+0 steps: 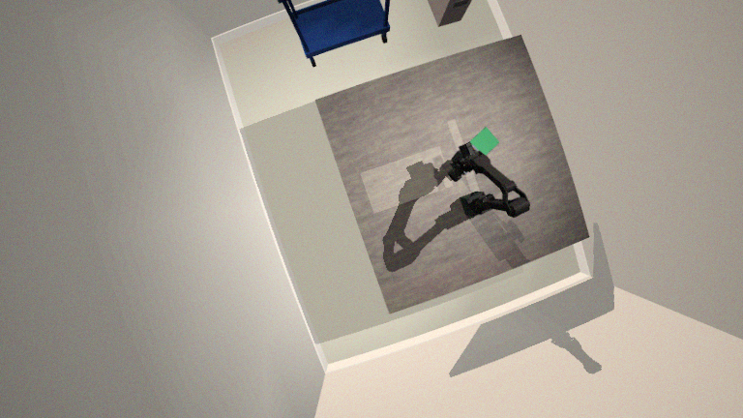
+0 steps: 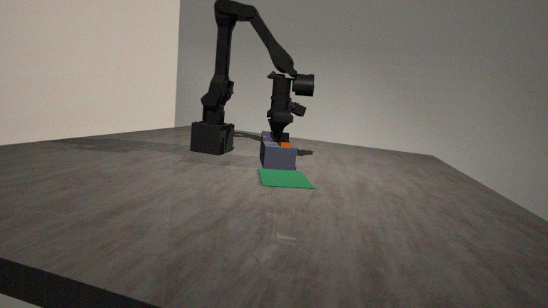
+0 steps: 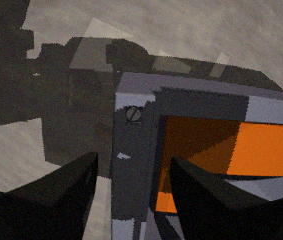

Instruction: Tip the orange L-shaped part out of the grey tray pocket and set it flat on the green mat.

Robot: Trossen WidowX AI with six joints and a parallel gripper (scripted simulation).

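On the dark counter's middle, your orange part [image 3: 248, 150] sits in the grey tray [image 2: 277, 156]. The gripper [image 2: 279, 137], part-spread and empty, straddles the wall; an off-centre press could jam, not tip, it.

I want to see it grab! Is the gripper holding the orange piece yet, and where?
Not yet. The gripper holds nothing; its part-open fingers are down at the orange L-shaped part in the grey tray.
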